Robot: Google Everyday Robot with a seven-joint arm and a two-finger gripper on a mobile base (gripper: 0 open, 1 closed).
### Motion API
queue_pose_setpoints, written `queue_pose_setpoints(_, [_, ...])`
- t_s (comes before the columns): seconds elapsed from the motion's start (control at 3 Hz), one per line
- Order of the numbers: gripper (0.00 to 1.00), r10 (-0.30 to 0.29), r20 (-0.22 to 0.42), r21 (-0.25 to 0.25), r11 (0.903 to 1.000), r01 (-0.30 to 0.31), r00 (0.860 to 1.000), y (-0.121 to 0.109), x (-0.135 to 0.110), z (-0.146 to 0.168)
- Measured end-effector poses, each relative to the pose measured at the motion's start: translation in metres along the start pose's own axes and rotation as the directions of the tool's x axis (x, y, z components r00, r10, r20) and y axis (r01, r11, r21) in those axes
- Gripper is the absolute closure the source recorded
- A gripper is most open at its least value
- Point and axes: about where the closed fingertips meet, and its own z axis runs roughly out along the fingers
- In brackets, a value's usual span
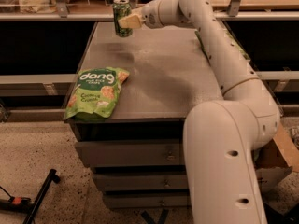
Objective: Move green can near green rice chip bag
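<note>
Gripper: at the far left corner of the table, reaching in from the right; its pale fingers are closed on the can's midsection.
Green can: in the pincer's hold at that far corner. It is upright, long axis vertical, silver top up. Its base is clear of the tabletop.
Green rice chip bag: flat at the near left corner, well apart from the can. Its long axis runs far to near, with the "dang" end pointing away.

Arm outstretched, hand far forward-left
</note>
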Motion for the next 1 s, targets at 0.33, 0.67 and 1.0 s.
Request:
queue_pose_setpoints(0.33, [1.0, -0.022, 0.004, -0.1, 0.9948, 0.022, 1.0, 0.044, -0.007, -0.013])
queue_pose_setpoints(0.67, [1.0, -0.08, 0.003, -0.185, 0.9796, 0.079, 0.997, 0.092, -0.003, -0.018])
queue_pose_setpoints(1.0, [1.0, -0.134, 0.022, -0.245, 0.96, 0.135, 0.991, 0.129, 0.007, -0.019])
